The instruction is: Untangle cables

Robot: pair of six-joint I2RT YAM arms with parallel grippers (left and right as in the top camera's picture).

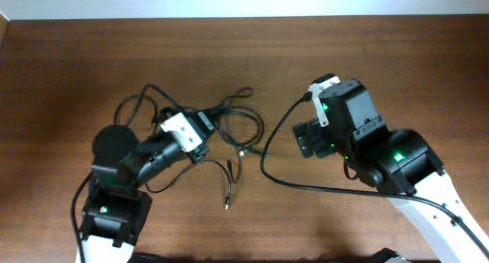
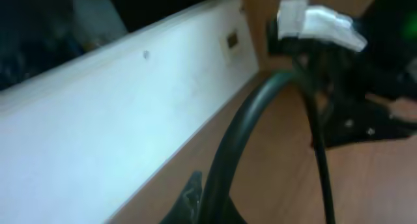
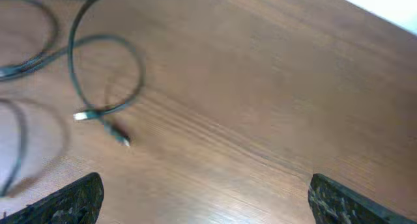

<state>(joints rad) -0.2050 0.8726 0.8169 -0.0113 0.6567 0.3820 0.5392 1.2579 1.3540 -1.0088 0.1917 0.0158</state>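
Note:
Thin black cables (image 1: 229,118) lie in a loose tangle on the wooden table left of centre. One silver-tipped end lies at the front (image 1: 227,205) and another sits in the middle (image 1: 243,150). My left gripper (image 1: 205,127) is high above the tangle. In the left wrist view its jaws (image 2: 215,198) are closed around a black cable (image 2: 244,129) that arcs up from them. My right gripper (image 1: 304,138) is open and empty, just right of the tangle. In the right wrist view its fingers (image 3: 205,201) spread wide over bare wood, with cable loops (image 3: 107,68) and plug ends (image 3: 81,116) at the upper left.
The right arm's thicker black wire (image 1: 263,160) loops down to the table between the two grippers. A white wall edge (image 2: 130,107) runs along the back of the table. The left arm's base (image 1: 114,209) is at the front left.

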